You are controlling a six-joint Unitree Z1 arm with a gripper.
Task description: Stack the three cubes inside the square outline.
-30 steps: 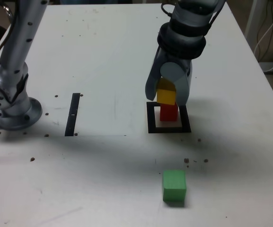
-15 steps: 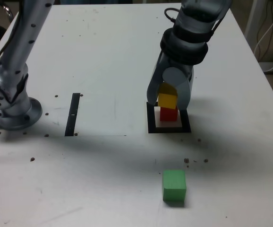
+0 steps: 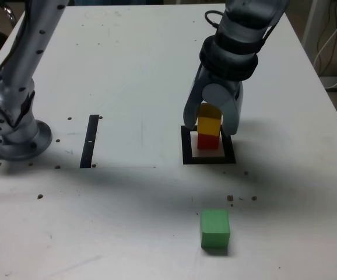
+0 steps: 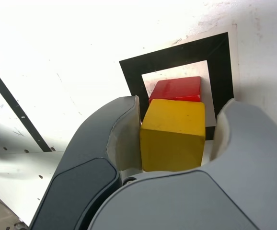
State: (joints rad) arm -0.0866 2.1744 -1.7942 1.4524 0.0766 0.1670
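Note:
The yellow cube (image 3: 209,124) (image 4: 172,136) sits on top of the red cube (image 3: 208,140) (image 4: 177,88), which stands inside the black square outline (image 3: 187,157) (image 4: 177,52). My gripper (image 3: 209,126) (image 4: 181,112) straddles the yellow cube from above. Its jaws are slightly parted: in the wrist view one pad is at the cube's side and a narrow gap shows at the other. The green cube (image 3: 215,229) lies alone on the table, nearer the camera than the stack in the exterior view.
A thin black strip (image 3: 90,140) (image 4: 14,108) lies on the table at the exterior view's left of the outline. The arm's base (image 3: 14,131) stands at the far left. Small dark specks dot the white tabletop. Cables hang beyond the right edge.
The gripper shifted a little with the yellow cube over the red cube. The jaws have since parted a little around it. The green cube has not moved.

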